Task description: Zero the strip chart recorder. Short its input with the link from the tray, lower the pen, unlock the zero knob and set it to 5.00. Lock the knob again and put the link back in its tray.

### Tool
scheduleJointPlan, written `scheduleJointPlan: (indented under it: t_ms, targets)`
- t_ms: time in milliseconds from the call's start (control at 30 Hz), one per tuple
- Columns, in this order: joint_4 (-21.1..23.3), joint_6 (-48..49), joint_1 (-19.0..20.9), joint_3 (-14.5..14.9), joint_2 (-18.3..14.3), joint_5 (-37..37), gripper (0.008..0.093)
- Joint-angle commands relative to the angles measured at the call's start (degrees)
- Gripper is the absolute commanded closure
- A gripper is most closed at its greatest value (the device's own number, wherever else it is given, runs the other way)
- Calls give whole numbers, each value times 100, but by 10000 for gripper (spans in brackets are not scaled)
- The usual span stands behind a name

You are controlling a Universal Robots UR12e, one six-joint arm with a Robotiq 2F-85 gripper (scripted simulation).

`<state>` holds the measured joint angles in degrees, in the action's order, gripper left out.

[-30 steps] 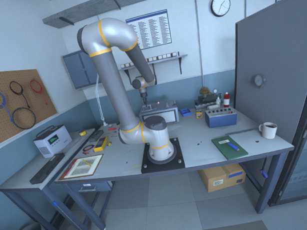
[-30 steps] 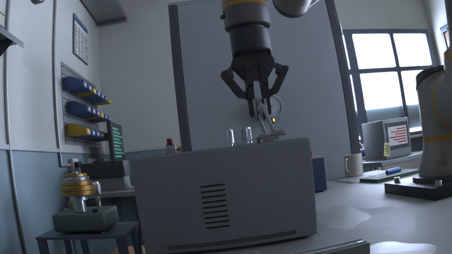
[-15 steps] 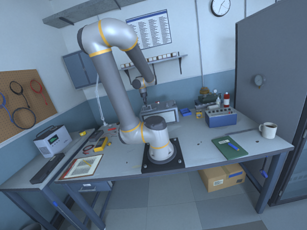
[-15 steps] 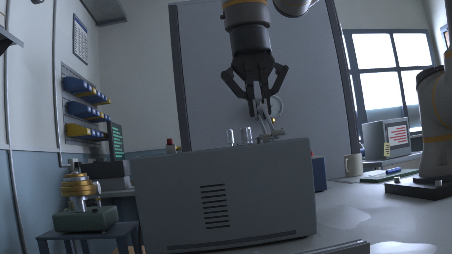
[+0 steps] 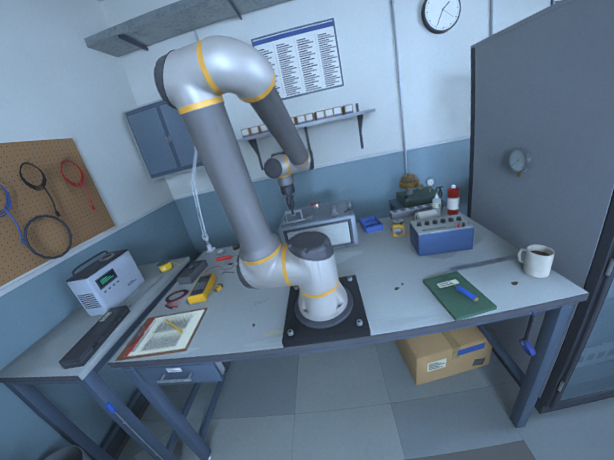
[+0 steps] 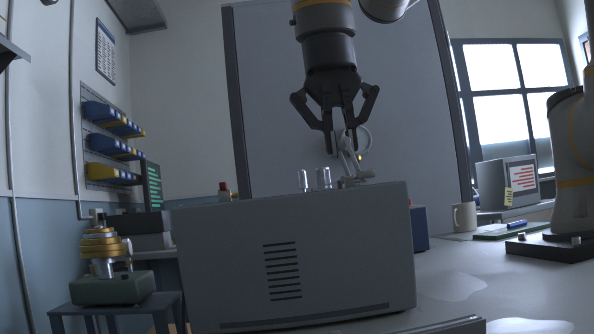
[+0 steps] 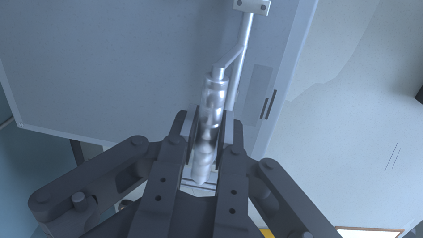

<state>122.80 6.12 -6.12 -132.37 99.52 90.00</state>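
My gripper (image 6: 341, 143) (image 7: 207, 136) (image 5: 290, 204) points down over the top of the grey strip chart recorder (image 5: 318, 224) (image 6: 293, 249) at the back of the bench. It is opening, and its fingers are coming off the pen-lift lever. The lever's metal handle (image 7: 210, 118) (image 6: 344, 143) still lies between the fingers. The lever's thin arm (image 7: 241, 56) (image 6: 352, 160) slants down to a bracket (image 7: 251, 6) on the recorder's top. Two metal posts (image 6: 314, 178) stand on the top, left of the lever. The blue tray (image 5: 371, 223) sits right of the recorder.
A blue instrument box (image 5: 442, 233) stands right of the tray. A mug (image 5: 537, 260), a green notebook (image 5: 459, 295) and the arm's base (image 5: 324, 310) are on the bench. A tall grey cabinet (image 5: 545, 150) rises on the right.
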Motion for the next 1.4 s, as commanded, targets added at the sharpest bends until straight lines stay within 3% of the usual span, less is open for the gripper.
scheduleJointPlan:
  t_ms: [0,467,1033,1267,1367]
  targets:
    - [2,0,0,6,2,0,751]
    - [-53,0,0,34,31,0,751]
    - [-917,0,0,513,416,0,751]
    - [-1011,0,0,566,449,0,751]
    - [-1012,0,0,568,449,0,696]
